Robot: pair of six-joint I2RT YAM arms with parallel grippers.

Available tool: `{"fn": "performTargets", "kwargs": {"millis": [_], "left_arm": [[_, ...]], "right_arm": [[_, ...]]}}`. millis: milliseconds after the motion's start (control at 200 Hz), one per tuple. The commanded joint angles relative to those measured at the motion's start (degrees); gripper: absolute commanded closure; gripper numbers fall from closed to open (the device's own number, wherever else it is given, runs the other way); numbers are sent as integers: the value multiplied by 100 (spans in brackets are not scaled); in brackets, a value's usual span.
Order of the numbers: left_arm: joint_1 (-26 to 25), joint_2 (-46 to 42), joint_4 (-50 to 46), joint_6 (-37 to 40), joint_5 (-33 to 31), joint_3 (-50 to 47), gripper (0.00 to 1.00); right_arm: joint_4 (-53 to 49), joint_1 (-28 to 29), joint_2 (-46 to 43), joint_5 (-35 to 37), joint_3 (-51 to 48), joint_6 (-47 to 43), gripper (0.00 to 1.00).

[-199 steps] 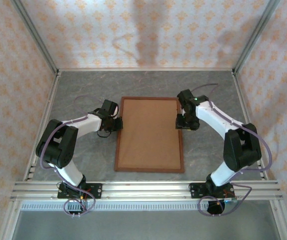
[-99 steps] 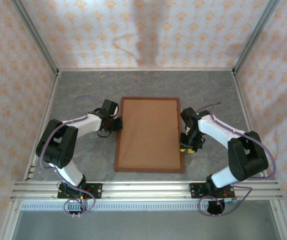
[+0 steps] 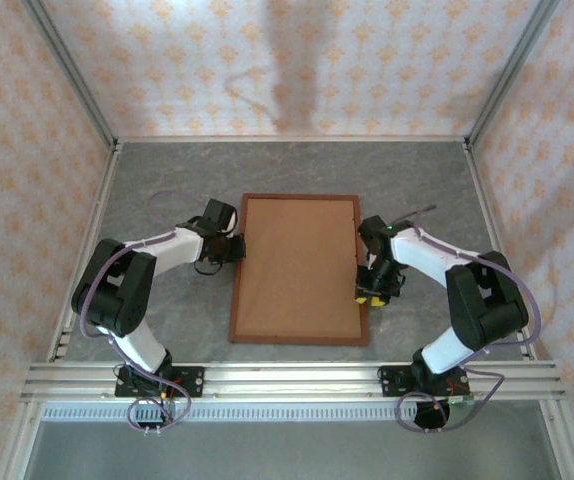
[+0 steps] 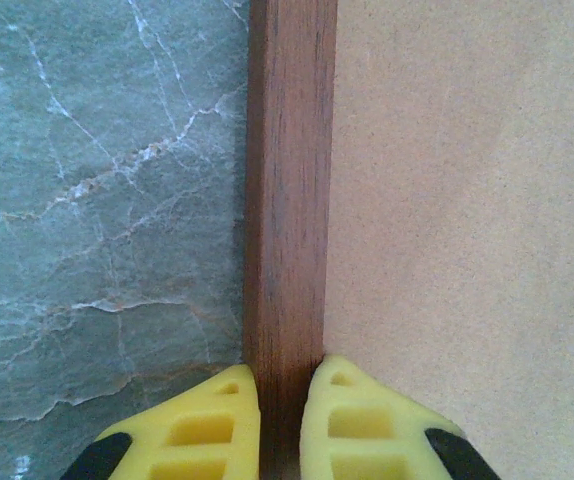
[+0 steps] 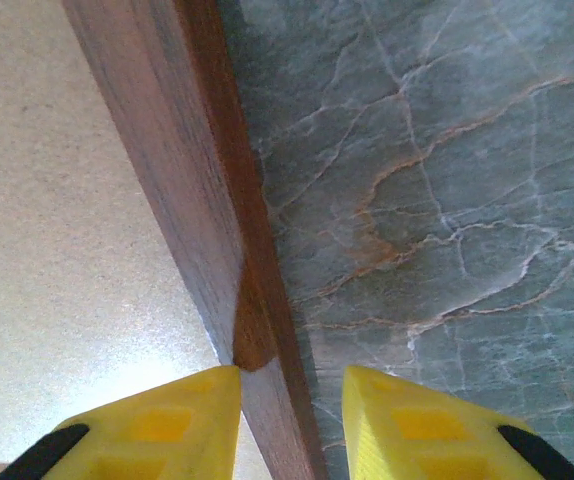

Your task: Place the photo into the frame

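Frame, position: the frame (image 3: pixel 298 341) lies flat on the grey marbled worktop (image 3: pixel 167 180), between the two arms. Its long sides run away from the bases.
Frame, upper face: a plain brown backing board (image 3: pixel 299 265) fills the opening and faces up. Thin reddish-brown moulding runs all round it.
Left end effector: the left end effector (image 3: pixel 239 248) is at the frame's left rail, in the far half of that rail.
Left end effector, wrist view: the yellow fingers (image 4: pixel 207 415) sit one on the worktop side of the rail and one on the board side. Both press against the wood, so the end effector is clamped on the frame.
Right end effector: the right end effector (image 3: pixel 368 296) is at the frame's right rail, in the near half of that rail.
Right end effector, wrist view: one yellow finger (image 5: pixel 182 410) is over the board edge, up against the inner side of the rail. The other finger is over the worktop, and a strip of marble shows between it and the wood. The jaws are parted and straddle the rail without gripping it.
Surroundings: patterned wall panels (image 3: pixel 297 60) stand around the worktop. An aluminium beam (image 3: pixel 287 380) at the near edge carries both arm bases.
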Motion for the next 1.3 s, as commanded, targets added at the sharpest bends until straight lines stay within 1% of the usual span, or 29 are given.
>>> {"fn": "performTargets", "kwargs": {"millis": [0, 616, 871, 1296], "left_arm": [[-22, -50, -502, 98, -177, 17, 88], [-24, -58, -486, 84, -173, -12, 88], [-26, -41, -448, 65, -154, -31, 88], [-19, -81, -395, 37, -146, -102, 88]], "right_arm": [[-30, 30, 77, 117, -64, -30, 68], [-84, 186, 97, 162, -170, -114, 70], [160, 527, 298, 189, -222, 32, 70], [744, 621, 226, -28, -233, 203, 69]]}}
